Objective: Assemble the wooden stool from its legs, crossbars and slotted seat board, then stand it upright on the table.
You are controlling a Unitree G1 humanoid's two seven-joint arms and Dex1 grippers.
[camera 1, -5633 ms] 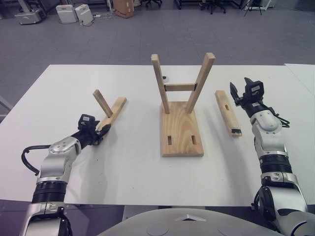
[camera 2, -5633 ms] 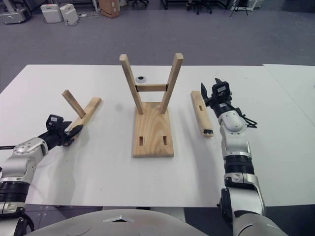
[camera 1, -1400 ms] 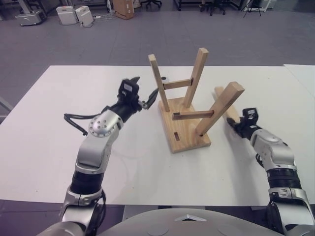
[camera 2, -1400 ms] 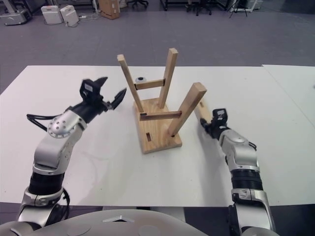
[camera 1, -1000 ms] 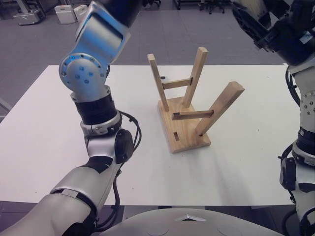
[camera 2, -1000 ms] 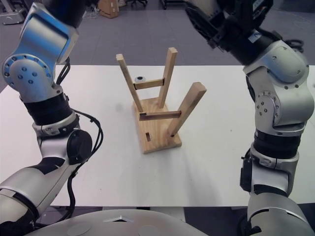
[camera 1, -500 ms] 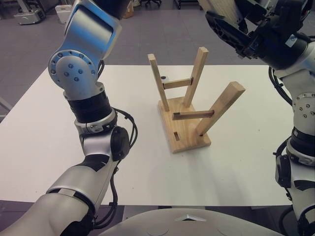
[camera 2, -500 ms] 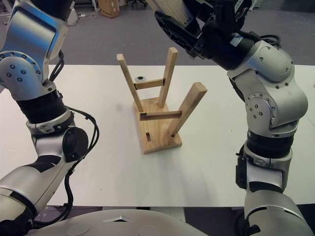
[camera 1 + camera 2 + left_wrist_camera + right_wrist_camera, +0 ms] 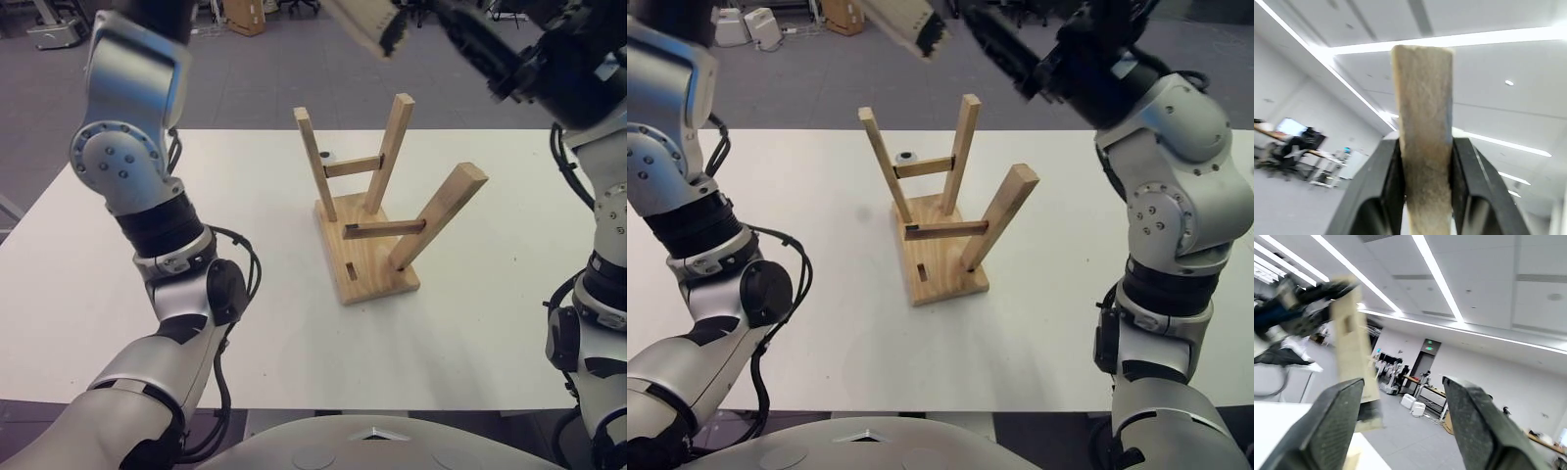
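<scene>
Stool (image 9: 377, 276) inverted, legs (image 9: 316, 166) angled upward

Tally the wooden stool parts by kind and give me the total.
Legs: 4, one of them held aloft in the left gripper
Crossbars: 2
Seat board: 1
Total: 7

I see pale tan wood on the seat board (image 9: 377, 279), the fitted legs (image 9: 437, 217) and the loose leg (image 9: 364, 22), its tip stained dark. The table (image 9: 490, 313) is plain white, and my left gripper (image 9: 1424, 147) is black.
</scene>
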